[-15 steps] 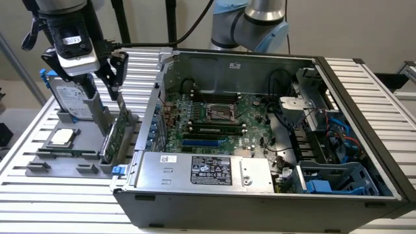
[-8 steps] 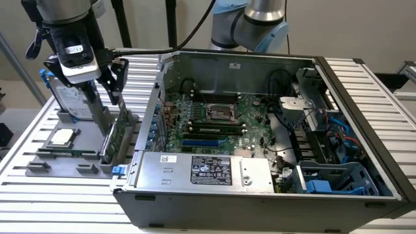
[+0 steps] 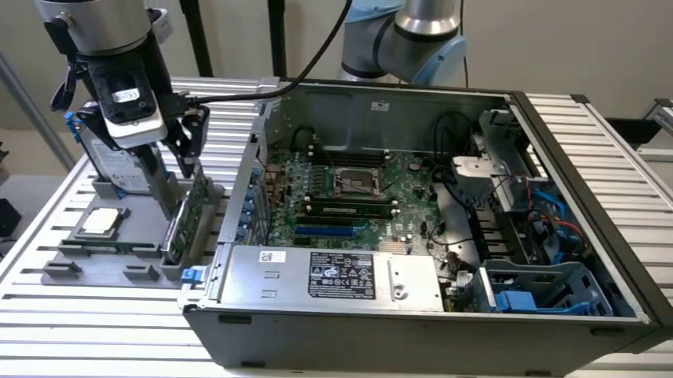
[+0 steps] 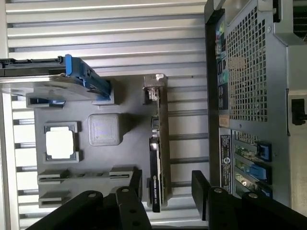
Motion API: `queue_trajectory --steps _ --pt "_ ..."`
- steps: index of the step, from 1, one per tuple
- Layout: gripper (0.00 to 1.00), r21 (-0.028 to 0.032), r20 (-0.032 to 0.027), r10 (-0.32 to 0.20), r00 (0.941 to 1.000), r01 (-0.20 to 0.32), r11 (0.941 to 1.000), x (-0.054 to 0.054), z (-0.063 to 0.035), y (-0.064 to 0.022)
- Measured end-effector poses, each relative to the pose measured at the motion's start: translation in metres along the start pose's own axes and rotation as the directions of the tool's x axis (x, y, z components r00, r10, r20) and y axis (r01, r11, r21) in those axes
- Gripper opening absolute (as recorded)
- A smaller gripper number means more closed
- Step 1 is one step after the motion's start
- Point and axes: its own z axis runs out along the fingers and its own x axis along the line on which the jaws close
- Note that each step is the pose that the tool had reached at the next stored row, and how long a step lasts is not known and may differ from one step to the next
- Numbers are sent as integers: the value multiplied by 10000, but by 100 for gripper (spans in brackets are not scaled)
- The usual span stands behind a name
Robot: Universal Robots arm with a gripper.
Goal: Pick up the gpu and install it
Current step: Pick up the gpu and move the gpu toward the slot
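Pincer [image 4: 168,184] wide open, empty, over the upright gpu [image 4: 163,124] — hard drive [image 4: 48,84] and CPU chip [image 4: 60,143] beside, computer case [image 4: 254,72] close alongside.

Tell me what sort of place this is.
Likely a robotics lab bench for PC assembly: an open computer case on a slatted metal table, beside a grey fixture holding the gpu on edge.

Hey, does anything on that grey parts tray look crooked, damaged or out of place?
Nothing stands out. The thin green-and-black gpu card stands upright in its slot on the grey tray, the square silver CPU chip lies flat, and the open gripper straddles the card.
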Motion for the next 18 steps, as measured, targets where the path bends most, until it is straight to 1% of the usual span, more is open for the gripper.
queue_trajectory --steps 5,15,18 --pt "100 -1 -3 -58 10000 58 10000 23 89 -10" --pt "100 -1 -3 -78 10000 78 10000 119 270 -30" --pt "100 -1 -4 -82 10000 82 10000 125 324 -35"
